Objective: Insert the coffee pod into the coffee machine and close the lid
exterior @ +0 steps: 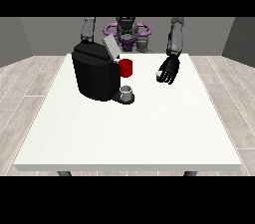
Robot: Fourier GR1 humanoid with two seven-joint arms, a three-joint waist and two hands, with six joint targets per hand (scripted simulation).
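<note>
The black coffee machine (pixel 94 76) stands on the white table (pixel 129 133), at the back left. Its grey lid (pixel 110 46) is tilted up and open. A red thing at the machine (pixel 126 67) shows on its right side, under the lid. Lower down, a grey thing (pixel 127 93) sits on the machine's base. The hand at the view's right (pixel 169 70) hangs above the table, to the right of the machine and apart from it. Its fingers curl down around a small grey thing (pixel 159 74). The arm at the view's left (pixel 88 30) runs down behind the machine, which hides its hand.
The machine's body blocks the back left of the table. The table's right edge (pixel 219 113) and front edge (pixel 129 168) lie well away from the hand. A wooden floor surrounds the table.
</note>
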